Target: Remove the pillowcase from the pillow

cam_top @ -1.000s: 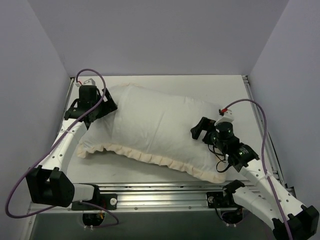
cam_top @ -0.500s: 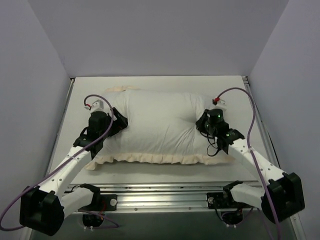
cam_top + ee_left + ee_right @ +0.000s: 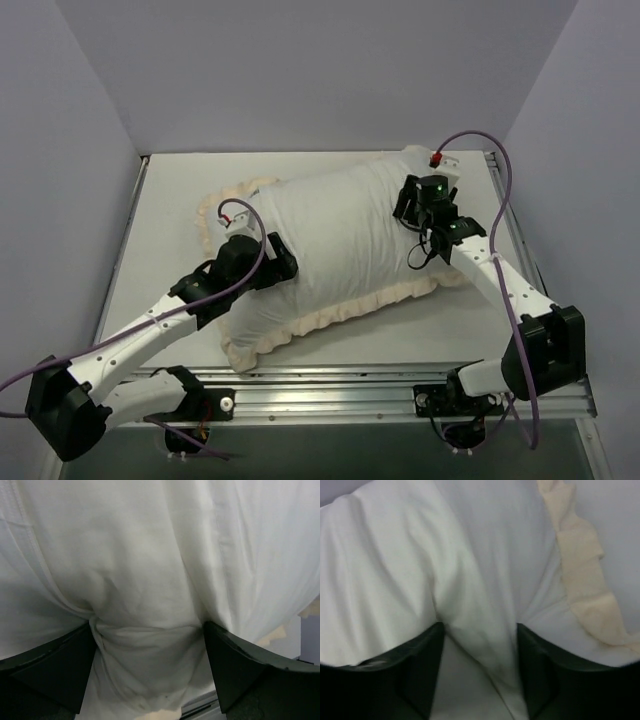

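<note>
Seen from above, the stuffed pillowcase (image 3: 340, 230) lies pale face up on the desk (image 3: 170, 200). Its long axis is slanted, one short end pointing near-left and the other far-right, with the cream frill (image 3: 340, 310) running along its near edge. The pillow inside is hidden by the fabric. The left tool (image 3: 284, 267) bites into the near-left end, the bulk of the cover stretching away beyond its fingertips toward the right tool (image 3: 407, 204), which grips the far-right end. In the left wrist view, the left tool (image 3: 147, 655) has its two dark fingers (image 3: 50, 667) set fairly wide apart. A thick wad of white pillowcase (image 3: 145, 580) is bunched between them, creases fanning out ahead of the tips, and scraps of frill (image 3: 310, 611) show to the tool's right. In the right wrist view, the right tool (image 3: 480, 655) likewise clamps a raised fold of the pillowcase (image 3: 385, 570) between its fingers (image 3: 417, 670), the gap filled with cloth. The ruffled frill (image 3: 580, 575) trails ahead and to that tool's right, over pale fabric.
</note>
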You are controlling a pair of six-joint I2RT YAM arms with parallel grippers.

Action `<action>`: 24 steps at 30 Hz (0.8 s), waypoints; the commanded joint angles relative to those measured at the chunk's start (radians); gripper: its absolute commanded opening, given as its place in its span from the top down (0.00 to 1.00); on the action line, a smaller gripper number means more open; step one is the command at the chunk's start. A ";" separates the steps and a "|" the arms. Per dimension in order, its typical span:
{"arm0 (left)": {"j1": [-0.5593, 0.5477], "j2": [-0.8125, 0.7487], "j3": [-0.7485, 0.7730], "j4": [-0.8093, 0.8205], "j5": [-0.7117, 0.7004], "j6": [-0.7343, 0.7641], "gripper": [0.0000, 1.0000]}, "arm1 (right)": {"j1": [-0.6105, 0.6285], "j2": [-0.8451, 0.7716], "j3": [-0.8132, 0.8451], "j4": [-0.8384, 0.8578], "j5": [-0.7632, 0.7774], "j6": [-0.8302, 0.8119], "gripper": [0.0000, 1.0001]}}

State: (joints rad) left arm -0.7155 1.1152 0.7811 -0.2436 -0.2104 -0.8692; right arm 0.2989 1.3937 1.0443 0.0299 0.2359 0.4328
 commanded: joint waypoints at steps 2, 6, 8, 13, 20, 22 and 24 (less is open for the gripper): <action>-0.064 -0.124 0.115 -0.199 0.103 -0.013 0.06 | 0.106 -0.146 0.023 -0.072 -0.123 -0.070 0.33; -0.053 -0.222 0.168 -0.374 -0.059 0.018 0.06 | 0.250 -0.263 -0.015 -0.100 -0.064 -0.108 0.17; -0.042 -0.244 0.176 -0.405 -0.144 0.035 0.06 | 0.322 -0.282 -0.030 -0.104 -0.053 -0.105 0.14; 0.068 -0.212 0.170 -0.384 -0.121 0.084 0.06 | 0.505 -0.260 -0.027 -0.068 0.072 -0.144 0.12; 0.204 -0.141 0.168 -0.315 -0.063 0.131 0.06 | 0.703 -0.056 0.098 -0.009 0.207 -0.238 0.09; 0.218 -0.144 0.170 -0.309 -0.064 0.142 0.06 | 0.741 0.008 0.147 0.010 0.223 -0.255 0.07; 0.238 -0.152 0.165 -0.309 -0.060 0.145 0.06 | 0.767 0.065 0.183 0.024 0.229 -0.279 0.06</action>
State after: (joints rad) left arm -0.5018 0.9810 0.9379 -0.5911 -0.2829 -0.7593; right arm 1.0340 1.4227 1.1450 -0.0109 0.3828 0.2123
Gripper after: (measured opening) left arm 0.941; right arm 0.930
